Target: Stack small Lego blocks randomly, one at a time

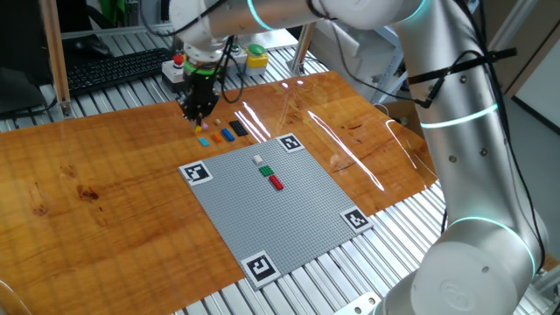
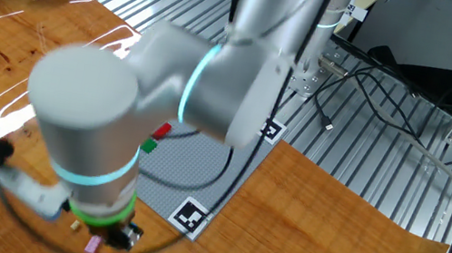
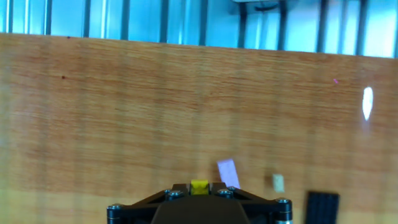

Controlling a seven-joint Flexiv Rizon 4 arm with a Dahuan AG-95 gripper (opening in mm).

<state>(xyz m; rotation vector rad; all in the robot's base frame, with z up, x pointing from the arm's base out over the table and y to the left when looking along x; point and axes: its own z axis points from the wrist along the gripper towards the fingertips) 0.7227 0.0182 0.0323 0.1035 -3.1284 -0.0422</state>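
My gripper (image 1: 198,114) hovers low over the wooden board, just behind a row of small Lego blocks: orange (image 1: 205,141), cyan (image 1: 218,136), blue (image 1: 229,134) and black (image 1: 238,128). In the hand view the gripper (image 3: 199,188) is shut on a yellow block (image 3: 199,185) at the fingertips. A pink block (image 3: 228,172), a pale block (image 3: 278,182) and a black block (image 3: 322,202) lie on the wood just beyond. White (image 1: 258,160), green (image 1: 265,171) and red (image 1: 276,183) blocks sit on the grey baseplate (image 1: 280,219). In the other fixed view the arm hides most of the gripper.
Black-and-white marker tags (image 1: 197,172) mark the baseplate's corners. Behind the board stand a box with a red push button (image 1: 179,63), a yellow device (image 1: 256,57) and a keyboard (image 1: 114,70). The metal slatted table (image 1: 332,280) runs past the board's front edge.
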